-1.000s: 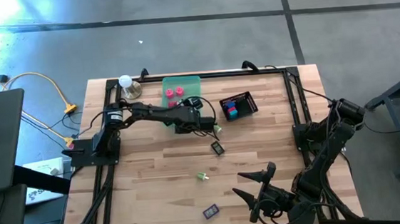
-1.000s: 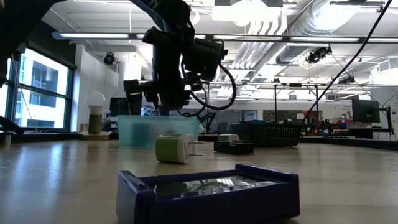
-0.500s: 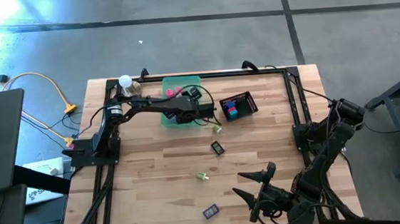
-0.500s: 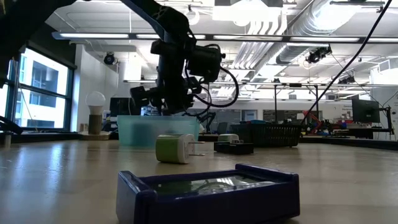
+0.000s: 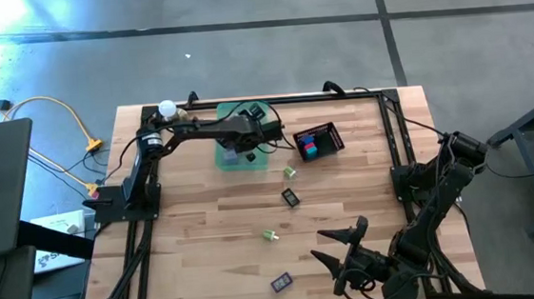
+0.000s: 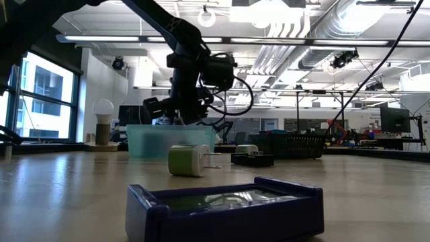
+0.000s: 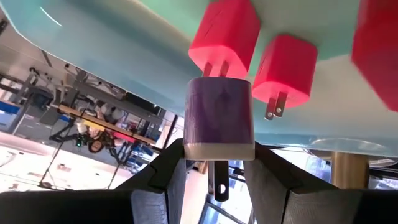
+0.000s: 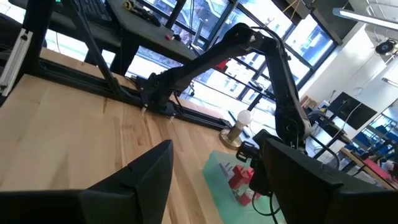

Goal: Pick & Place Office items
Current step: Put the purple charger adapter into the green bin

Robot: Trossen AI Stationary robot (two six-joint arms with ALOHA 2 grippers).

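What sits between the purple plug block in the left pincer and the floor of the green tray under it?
Nothing visible blocks it. The left pincer holds the purple plug block over the green tray. Three pink plug blocks already lie in the tray just beyond it, so release slightly short of them. The right pincer waits near the table's front edge.

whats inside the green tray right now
Three pink plug blocks lie in the green tray. The left gripper holds a purple plug block above it, hiding part of the floor.
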